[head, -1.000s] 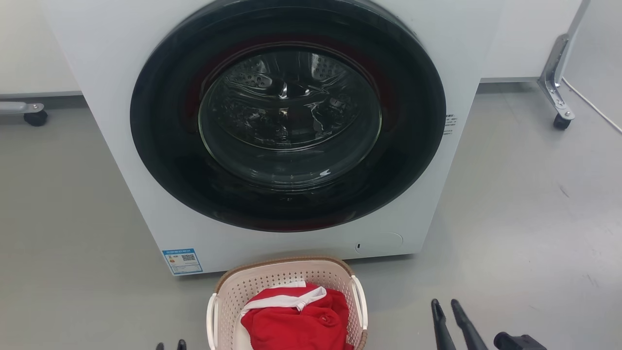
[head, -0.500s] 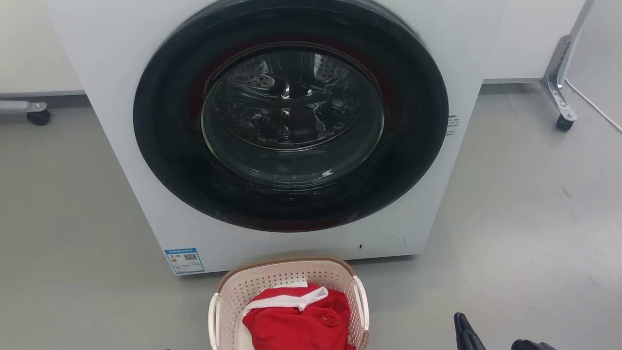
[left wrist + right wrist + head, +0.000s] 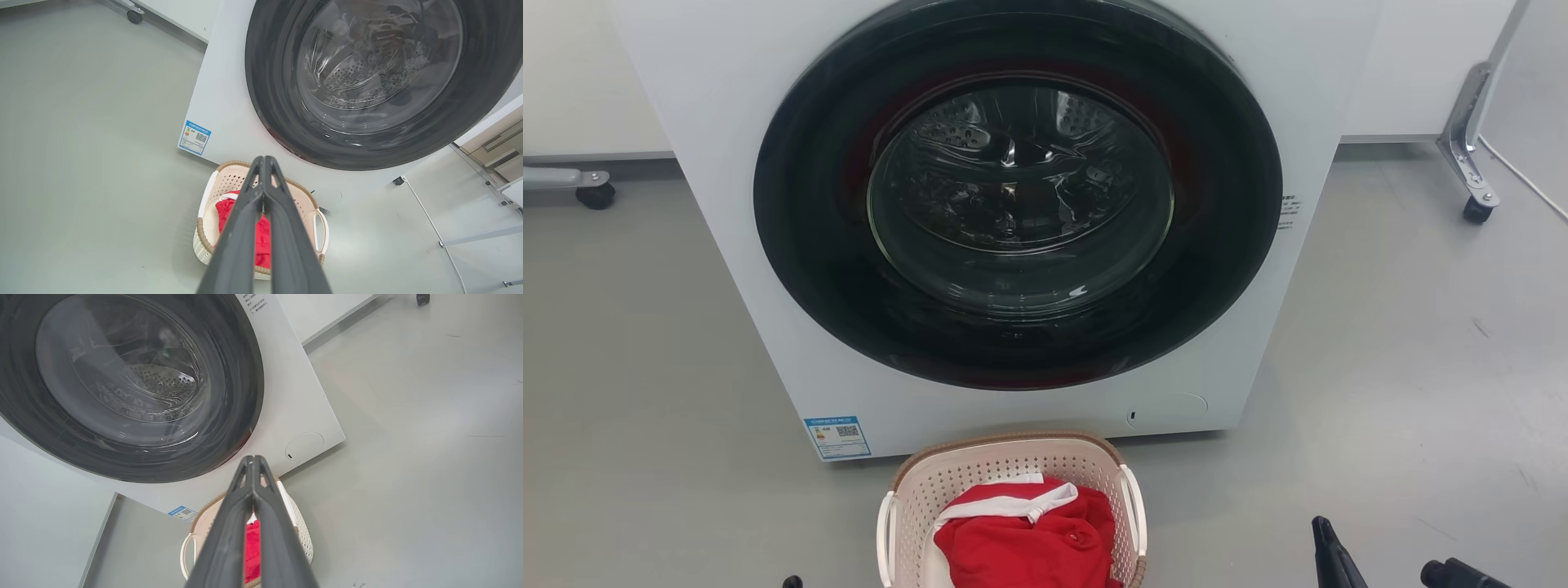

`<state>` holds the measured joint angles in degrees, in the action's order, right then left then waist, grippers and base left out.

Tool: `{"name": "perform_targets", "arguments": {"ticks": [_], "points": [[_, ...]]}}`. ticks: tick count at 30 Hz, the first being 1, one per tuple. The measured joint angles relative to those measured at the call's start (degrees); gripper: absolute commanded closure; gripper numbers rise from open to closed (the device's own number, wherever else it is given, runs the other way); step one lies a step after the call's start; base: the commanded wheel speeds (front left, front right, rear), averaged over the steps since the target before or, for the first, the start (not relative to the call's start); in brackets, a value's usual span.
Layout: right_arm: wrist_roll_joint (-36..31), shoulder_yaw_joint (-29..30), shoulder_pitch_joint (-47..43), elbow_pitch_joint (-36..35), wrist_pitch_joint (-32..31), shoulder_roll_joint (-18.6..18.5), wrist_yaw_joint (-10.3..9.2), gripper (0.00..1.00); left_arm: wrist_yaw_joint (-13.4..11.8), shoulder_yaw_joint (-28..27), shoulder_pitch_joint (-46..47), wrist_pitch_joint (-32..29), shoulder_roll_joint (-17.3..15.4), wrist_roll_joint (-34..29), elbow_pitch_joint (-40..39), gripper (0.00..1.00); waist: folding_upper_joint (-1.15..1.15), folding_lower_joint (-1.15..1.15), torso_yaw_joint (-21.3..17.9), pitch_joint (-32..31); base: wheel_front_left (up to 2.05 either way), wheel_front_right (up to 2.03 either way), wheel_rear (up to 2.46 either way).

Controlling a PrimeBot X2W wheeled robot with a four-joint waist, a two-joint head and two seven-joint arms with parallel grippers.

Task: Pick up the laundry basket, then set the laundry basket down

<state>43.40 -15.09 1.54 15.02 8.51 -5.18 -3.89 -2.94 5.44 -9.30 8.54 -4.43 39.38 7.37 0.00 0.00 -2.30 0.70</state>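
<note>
- The laundry basket [image 3: 1005, 442] stands upright on the grey floor [image 3: 1405, 367], just in front of the white washing machine [image 3: 727, 163] and below its round dark door [image 3: 1013, 196].
- A red garment with white trim [image 3: 1021, 543] lies inside the basket, and a white handle [image 3: 1135, 510] shows on each side.
- A blue label [image 3: 837, 437] sits on the machine's lower front, up and to the left of the basket's brown rim.
- The left gripper [image 3: 264, 160] is closed, its two dark fingers pressed together at the tips with nothing between them.
- In the left wrist view these fingers cross the middle of the basket, which lies behind them on the floor. The tips reach past its far rim toward the machine.
- The right gripper [image 3: 253, 458] is likewise closed tip to tip on nothing.
- In the right wrist view its fingers cover part of the basket, with the garment showing in the narrow slit lower down between them.
- In the head view one right finger [image 3: 1327, 551] rises at the lower right, well apart from the basket's right handle.
- A small dark tip of the left gripper shows at the bottom edge, near the basket's left side but not touching it.
</note>
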Motion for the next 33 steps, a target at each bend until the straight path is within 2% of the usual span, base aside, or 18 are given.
{"name": "perform_targets", "arguments": {"ticks": [33], "points": [[21.0, 9.92, 1.5, 0.77, -6.61, 1.2, 4.64, 1.0, 4.48, -4.79, 5.71, -6.54, 0.82, 22.43, 4.2, 1.0, 0.0, 0.0, 1.01, -0.27, 0.0, 0.0, 0.0]]}}
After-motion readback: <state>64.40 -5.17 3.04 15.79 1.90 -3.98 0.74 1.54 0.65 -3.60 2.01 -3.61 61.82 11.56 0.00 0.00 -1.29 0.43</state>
